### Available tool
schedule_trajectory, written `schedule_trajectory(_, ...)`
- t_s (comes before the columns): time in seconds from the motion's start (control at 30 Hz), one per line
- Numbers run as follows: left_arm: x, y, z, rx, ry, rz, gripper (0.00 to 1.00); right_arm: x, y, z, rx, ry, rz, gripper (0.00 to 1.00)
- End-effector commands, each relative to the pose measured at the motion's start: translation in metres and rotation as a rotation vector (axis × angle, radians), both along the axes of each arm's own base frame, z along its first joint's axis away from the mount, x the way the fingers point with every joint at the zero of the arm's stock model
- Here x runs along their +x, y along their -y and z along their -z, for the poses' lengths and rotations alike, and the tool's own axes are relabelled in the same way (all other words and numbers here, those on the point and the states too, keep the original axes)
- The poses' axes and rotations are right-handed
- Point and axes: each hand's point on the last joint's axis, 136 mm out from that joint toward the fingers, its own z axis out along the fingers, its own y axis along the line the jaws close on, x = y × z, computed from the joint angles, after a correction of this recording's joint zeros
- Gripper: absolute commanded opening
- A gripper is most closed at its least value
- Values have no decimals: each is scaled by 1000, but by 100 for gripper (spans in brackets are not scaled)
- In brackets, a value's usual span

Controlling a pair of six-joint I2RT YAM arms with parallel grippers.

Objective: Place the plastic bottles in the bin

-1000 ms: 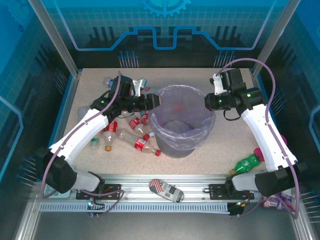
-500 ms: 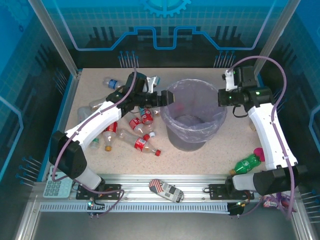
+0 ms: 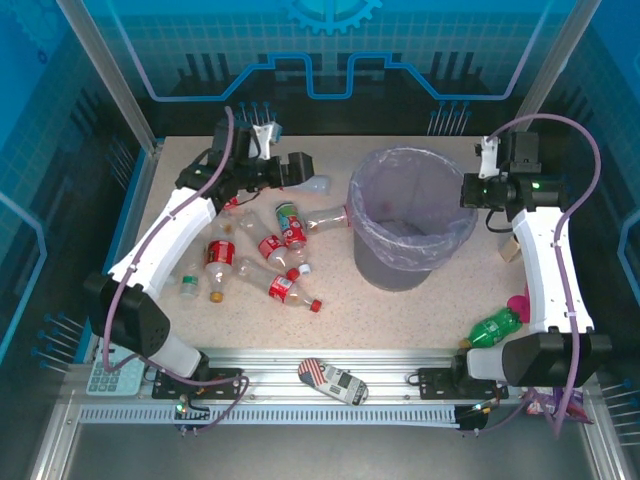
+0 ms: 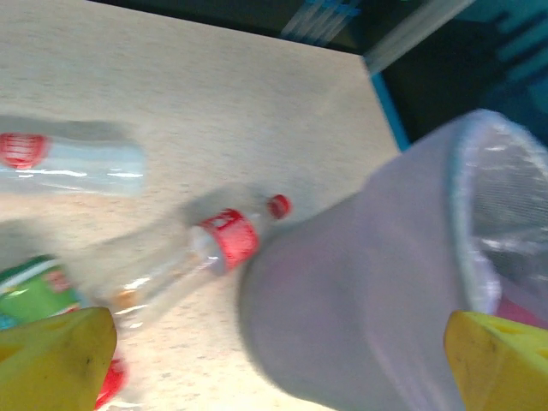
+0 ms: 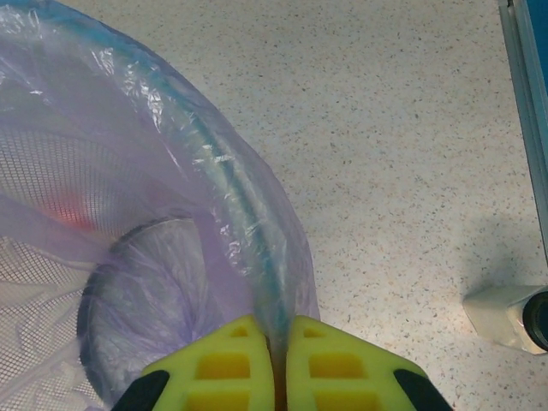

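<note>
- bin (image 3: 395,268): round dark grey wastebasket with a translucent lavender liner. It stands upright on the speckled desk (image 3: 420,325), right of centre in the overhead view. In the left wrist view (image 4: 342,291) it takes up the lower right.
- right gripper (image 5: 278,364): yellow pads pressed together on the bin's rim and the liner folded over it, at the bottom centre of its wrist view. From overhead it sits at the bin's right edge (image 3: 472,192).
- left gripper (image 4: 282,360) (image 3: 300,170): yellow fingertips spread wide, one in each bottom corner of its wrist view, with nothing between them. From overhead it is up and left of the bin, apart from it.
- plastic bottles (image 3: 270,246): scattered on their sides on the desk, left of the bin, none gripped.
- red-labelled bottle (image 3: 325,218): lies nearest the bin with its red cap towards the wall. In the left wrist view (image 4: 214,253) the cap is just beside the wall; whether they touch cannot be told.
- green-and-red drink can (image 3: 287,212): just left of the red-labelled bottle, and at the lower left edge of the left wrist view (image 4: 34,291).
- pale clear bottle (image 3: 316,184): just below the left gripper in the overhead view.
- solid green bottle (image 3: 495,325): on its side at the lower right, well apart from the others.
- calculator (image 3: 110,375): lower left, off the desk edge.
</note>
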Motion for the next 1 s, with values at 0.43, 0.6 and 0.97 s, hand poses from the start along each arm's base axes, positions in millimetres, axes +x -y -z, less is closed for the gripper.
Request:
schedule_trajectory(0.43, 43, 56, 104, 350, 108, 469, 89, -28, 18, 2, 126, -17, 113, 1)
schedule_trajectory(0.6, 53, 82, 127, 306, 106, 583, 88, -32, 10, 4, 177, -48, 102, 1)
schedule_trajectory(0.97, 67, 105, 177, 319, 49, 641, 93, -46, 1, 2, 214, -100, 86, 3)
